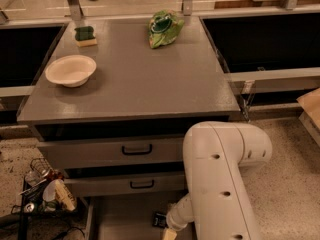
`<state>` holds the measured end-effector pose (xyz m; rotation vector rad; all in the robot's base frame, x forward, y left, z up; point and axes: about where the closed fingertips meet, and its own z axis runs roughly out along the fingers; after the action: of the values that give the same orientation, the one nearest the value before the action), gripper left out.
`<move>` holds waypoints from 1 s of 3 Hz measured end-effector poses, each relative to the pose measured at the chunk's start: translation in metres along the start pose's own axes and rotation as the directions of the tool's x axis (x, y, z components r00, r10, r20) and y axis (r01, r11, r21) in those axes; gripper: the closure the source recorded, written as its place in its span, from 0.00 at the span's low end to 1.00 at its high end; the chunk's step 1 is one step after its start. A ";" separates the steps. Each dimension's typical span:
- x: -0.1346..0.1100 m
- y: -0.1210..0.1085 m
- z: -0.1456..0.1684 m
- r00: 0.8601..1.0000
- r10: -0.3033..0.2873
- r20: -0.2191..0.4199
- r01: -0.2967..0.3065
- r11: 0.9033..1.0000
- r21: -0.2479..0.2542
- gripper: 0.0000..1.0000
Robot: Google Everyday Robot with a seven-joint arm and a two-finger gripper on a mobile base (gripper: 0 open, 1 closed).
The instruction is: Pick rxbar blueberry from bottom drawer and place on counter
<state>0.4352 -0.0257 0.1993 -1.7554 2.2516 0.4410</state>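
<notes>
The bottom drawer stands pulled open at the foot of the cabinet, its flat grey floor showing. A small dark flat object, apparently the rxbar blueberry, lies on that floor near the middle. My white arm reaches down from the right into the drawer. My gripper is at the bottom edge of the camera view, just right of and touching or nearly touching the bar. Most of the gripper is cut off by the frame edge. The grey counter lies above.
On the counter stand a white bowl at the left, a green-and-yellow sponge at the back left and a green chip bag at the back. Two shallower drawers are shut. A wire rack with clutter stands on the floor at the left.
</notes>
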 end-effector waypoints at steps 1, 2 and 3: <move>0.003 0.001 0.006 1.000 0.012 -0.004 -0.012 1.000 -0.008 0.00; 0.031 -0.003 0.032 0.995 0.091 -0.035 -0.093 0.995 -0.046 0.00; 0.030 -0.003 0.035 0.994 0.102 -0.030 -0.104 0.993 -0.053 0.00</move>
<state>0.4311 -0.0398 0.1551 -1.6862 2.3788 0.5070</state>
